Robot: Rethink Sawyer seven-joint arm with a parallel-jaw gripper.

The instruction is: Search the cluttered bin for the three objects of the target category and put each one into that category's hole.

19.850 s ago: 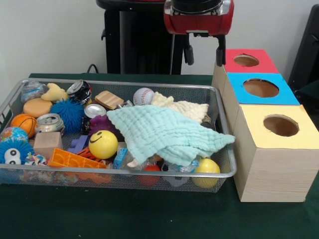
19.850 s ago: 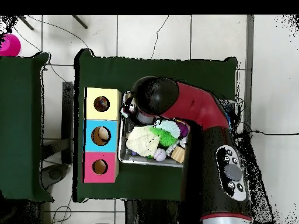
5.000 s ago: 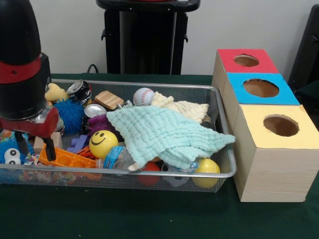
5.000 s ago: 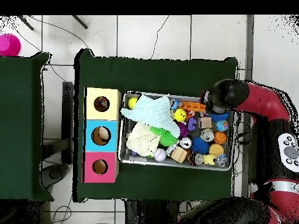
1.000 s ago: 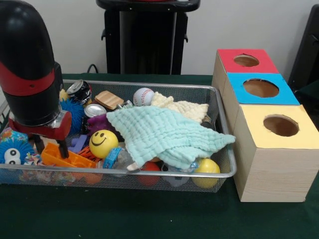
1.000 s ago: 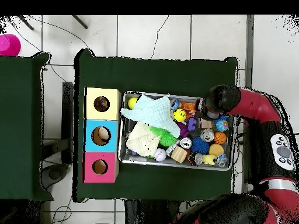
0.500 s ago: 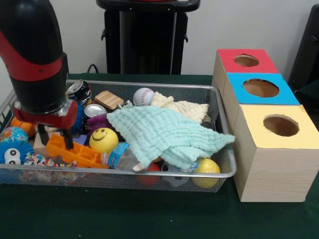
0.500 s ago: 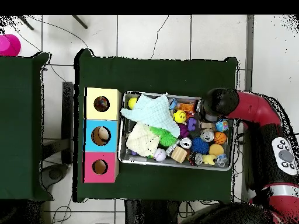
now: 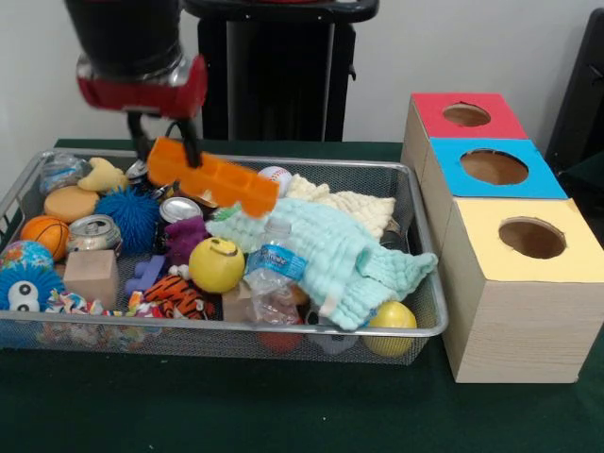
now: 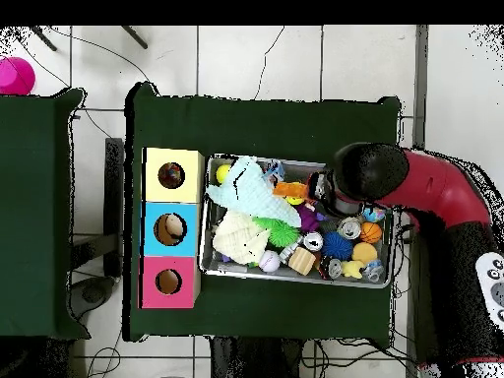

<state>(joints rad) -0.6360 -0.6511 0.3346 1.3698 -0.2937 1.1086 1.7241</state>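
While my gripper (image 9: 162, 143) pinches one end of the orange block (image 9: 213, 183) above the cluttered bin (image 9: 415, 283), I judge the safe course is lifting it clear of the bin's rim, then carrying it level to the hole (image 9: 532, 237) in the yellow-topped box beside the bin. I count three boxes beside the bin, each with one hole.

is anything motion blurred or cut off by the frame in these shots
Front view: the gripper and the orange tray it holds look smeared, the arm's top is cropped; the mesh bin is sharp. Overhead view: the arm runs off the right edge.
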